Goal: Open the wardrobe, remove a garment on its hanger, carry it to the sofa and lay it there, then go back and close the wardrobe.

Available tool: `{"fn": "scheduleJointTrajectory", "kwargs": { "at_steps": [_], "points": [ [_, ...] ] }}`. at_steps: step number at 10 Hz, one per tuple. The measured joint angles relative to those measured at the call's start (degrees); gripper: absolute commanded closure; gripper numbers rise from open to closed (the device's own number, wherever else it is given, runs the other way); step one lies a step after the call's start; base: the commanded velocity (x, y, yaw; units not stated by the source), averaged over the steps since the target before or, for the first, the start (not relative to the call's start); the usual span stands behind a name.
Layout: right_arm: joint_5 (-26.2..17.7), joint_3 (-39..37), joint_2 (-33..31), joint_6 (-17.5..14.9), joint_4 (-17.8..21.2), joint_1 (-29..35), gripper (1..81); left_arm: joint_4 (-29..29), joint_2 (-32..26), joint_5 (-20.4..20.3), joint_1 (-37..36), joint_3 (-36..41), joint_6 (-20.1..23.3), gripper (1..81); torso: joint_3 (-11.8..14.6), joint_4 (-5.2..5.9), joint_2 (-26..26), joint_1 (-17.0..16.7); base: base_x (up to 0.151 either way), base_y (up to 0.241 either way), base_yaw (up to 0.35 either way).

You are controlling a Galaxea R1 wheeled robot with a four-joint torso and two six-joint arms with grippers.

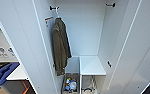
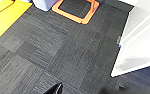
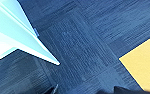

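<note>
Head view: wardrobe straight ahead, both doors swung wide, interior exposed. Inside, on a short black hook on the left wall, an olive-brown coat hanging on a white hanger, sleeve trailing down toward a low box of small items. White shelf at lower right of the interior. Left of the open door, a blue bin.

Left wrist view: grey carpet tiles, lower corner of a white door, an orange frame, a yellow floor patch.

Right wrist view: same carpet, another white door corner, a yellow patch.

Gripper fingers: spread wide on both hands.
</note>
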Motion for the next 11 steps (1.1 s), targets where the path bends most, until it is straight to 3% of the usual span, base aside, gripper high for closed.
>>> {"fn": "scheduleJointTrajectory", "kwargs": {
  "at_steps": [5,8,11],
  "points": [
    [-7.56,-10.89,-1.52,0.00,5.68,8.96,1.0,-0.11,-3.47,3.83,-9.73,-5.81,-6.21,1.0,-0.05,0.00,0.02,0.02,0.000,0.000,0.000],
    [-14.99,-12.20,-5.02,0.00,16.29,14.71,1.0,-0.13,-5.66,7.98,-14.73,-6.31,-9.09,1.0,-0.09,0.00,0.04,0.07,0.000,0.000,0.000],
    [-21.44,-12.31,-5.30,-0.02,24.67,18.12,1.0,-0.33,-7.75,10.28,-17.44,2.07,-10.90,1.0,-0.13,0.00,0.09,0.09,0.000,0.000,0.000]
  ]
}}
